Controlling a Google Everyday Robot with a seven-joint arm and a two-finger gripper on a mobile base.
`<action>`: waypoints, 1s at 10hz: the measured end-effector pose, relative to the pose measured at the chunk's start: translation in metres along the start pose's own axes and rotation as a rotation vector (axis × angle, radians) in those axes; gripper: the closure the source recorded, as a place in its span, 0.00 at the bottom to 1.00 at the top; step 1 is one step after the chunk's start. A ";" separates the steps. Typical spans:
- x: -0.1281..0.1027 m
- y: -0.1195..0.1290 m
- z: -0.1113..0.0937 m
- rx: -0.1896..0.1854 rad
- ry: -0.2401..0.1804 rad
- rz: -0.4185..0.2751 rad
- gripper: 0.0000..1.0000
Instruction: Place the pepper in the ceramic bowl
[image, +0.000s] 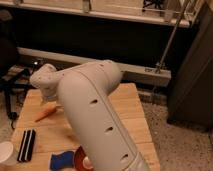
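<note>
Camera view: pepper (45, 112) ungrasped on tabletop (134, 119), apart from bowl (80, 159); end effector partly hidden behind arm (100, 117), grip state untellable; next, grasp pepper.

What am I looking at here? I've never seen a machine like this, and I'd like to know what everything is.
This is a single picture from one camera looking down at a table; where the camera is mounted isn't on record. The big white shape crossing the picture is the robot's arm. Its claw, at the arm's far end, is down near the pepper and is mostly hidden by the arm. The orange-red pepper lies on the wooden table. Also there are a black block, a white cup at the left edge, a blue object and a reddish-brown bowl, half hidden behind the arm. Since the pepper lies on the wood, nothing appears to be held. The job is to put that pepper into the bowl.
</note>
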 end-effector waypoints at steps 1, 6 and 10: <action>0.000 0.002 0.006 0.004 0.003 0.010 0.20; 0.001 0.018 0.032 0.026 0.030 0.048 0.20; -0.002 0.035 0.043 0.012 0.049 0.048 0.20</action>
